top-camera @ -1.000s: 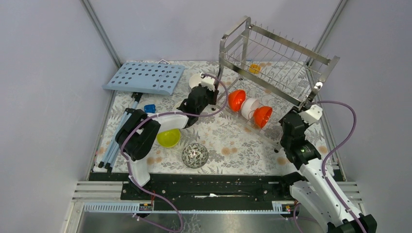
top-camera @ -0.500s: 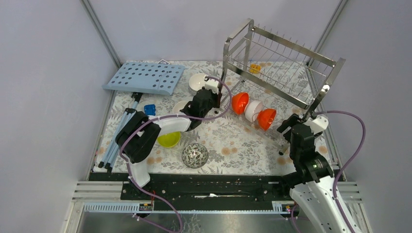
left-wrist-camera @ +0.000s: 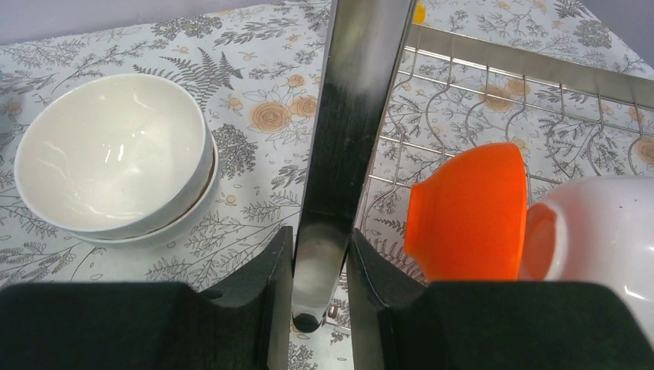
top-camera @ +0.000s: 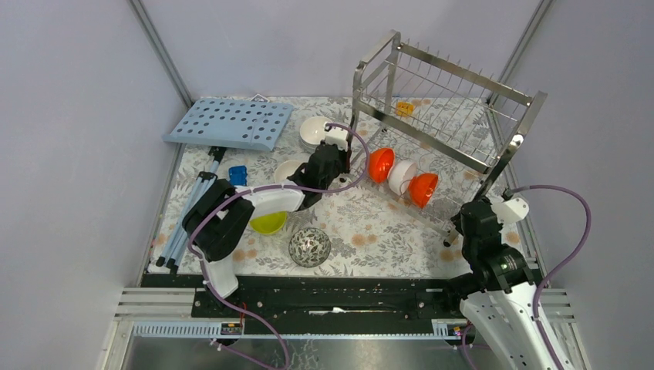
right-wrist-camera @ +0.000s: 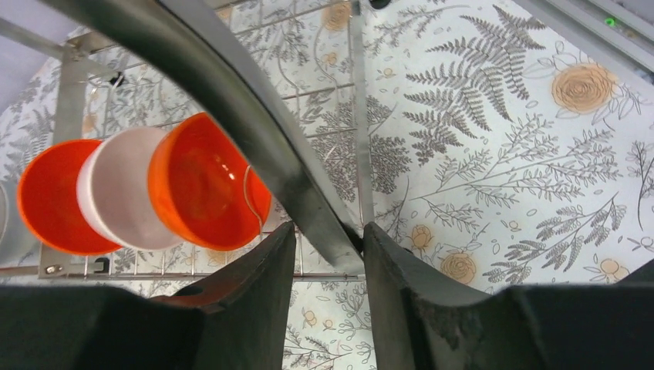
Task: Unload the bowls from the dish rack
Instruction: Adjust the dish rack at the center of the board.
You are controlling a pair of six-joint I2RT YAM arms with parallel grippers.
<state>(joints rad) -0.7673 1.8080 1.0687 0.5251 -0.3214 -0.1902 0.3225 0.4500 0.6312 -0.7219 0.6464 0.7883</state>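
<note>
The steel wire dish rack (top-camera: pixel 455 116) stands at the back right. On its lower tier an orange-red bowl (top-camera: pixel 380 164), a white bowl (top-camera: pixel 402 176) and another orange-red bowl (top-camera: pixel 422 189) lean on edge. My left gripper (top-camera: pixel 339 158) is shut on the rack's front-left post (left-wrist-camera: pixel 343 139), with both fingers (left-wrist-camera: pixel 278 285) against it. My right gripper (top-camera: pixel 469 220) is open around the rack's front-right leg (right-wrist-camera: pixel 308 193); the leg touches one finger (right-wrist-camera: pixel 401 285) and a gap shows at the other. The orange bowl (right-wrist-camera: pixel 204 185) is close to it.
On the mat are stacked white bowls (top-camera: pixel 312 129), a cream bowl (top-camera: pixel 287 169), a lime-green bowl (top-camera: pixel 268 222) and a speckled bowl (top-camera: pixel 310 247). A light-blue perforated board (top-camera: pixel 231 123), a small blue block (top-camera: pixel 237 173) and grey rods (top-camera: pixel 185 223) lie at the left.
The rack shifted right and settled upright. My right gripper shifted sideways at about the same height by the rack's right side. The left gripper kept its hold.
</note>
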